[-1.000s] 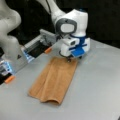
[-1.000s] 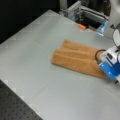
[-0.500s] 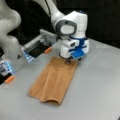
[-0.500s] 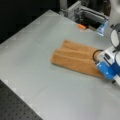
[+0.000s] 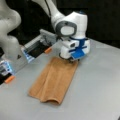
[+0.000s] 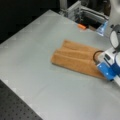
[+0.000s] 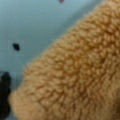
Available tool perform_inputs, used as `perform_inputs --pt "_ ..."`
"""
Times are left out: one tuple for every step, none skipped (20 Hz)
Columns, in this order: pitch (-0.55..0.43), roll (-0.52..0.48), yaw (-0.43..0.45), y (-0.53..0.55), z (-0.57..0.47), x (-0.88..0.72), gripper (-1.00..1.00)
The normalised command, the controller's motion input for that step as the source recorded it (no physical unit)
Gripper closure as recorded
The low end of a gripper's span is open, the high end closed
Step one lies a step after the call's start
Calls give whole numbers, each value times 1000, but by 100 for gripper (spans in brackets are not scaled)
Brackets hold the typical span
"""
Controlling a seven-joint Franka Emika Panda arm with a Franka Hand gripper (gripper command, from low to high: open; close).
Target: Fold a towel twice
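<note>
Grey metal table against a dark background; in a front view a perforated black board borders its bottom left edge. No readable writing or brand marks anywhere. The towel, orange-brown terry, lies flat on the table as a long narrow strip, already folded over lengthwise, with a rounded fold edge at its near end in a front view. In both front views the white and blue gripper sits low at the towel's far short end, pointing straight down, wrist vertical, the arm rising behind it towards the top. Also seen at the towel's right end in a front view. The fingers are down against the cloth, still spread wide but closing; whether they pinch the towel cannot be told. The wrist view is filled by towel pile very close, bare table at its upper left. Small orange tabs and a grey frame lie behind the towel.
</note>
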Motion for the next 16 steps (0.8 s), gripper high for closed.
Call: perform_inputs --pt "-121 -116 -6 -19 -174 -57 100" --pt "-124 -117 0 -24 -164 -46 100" --pt "-125 -117 1 -27 -158 -39 100" --pt "-125 -117 8 -32 -146 -38 100" --pt "-121 -113 20 -43 -128 -40 100" --pt "-114 -111 34 -54 -102 -44 100" --pt "-96 -106 67 -72 -63 -49 100" --pt "-84 -98 97 -93 -15 -49 100" --pt "-81 -96 105 -104 12 -51 100" --pt "-75 -92 126 -129 55 -45 100" --pt "-67 -77 153 -160 105 -36 100" --pt "-41 -45 227 -210 167 -23 100" --pt "-32 -34 246 -238 196 -18 100" --pt "-26 -29 247 -252 201 -19 100" --pt "-21 -24 231 -258 187 -26 100" --pt "35 48 317 -304 189 -32 100"
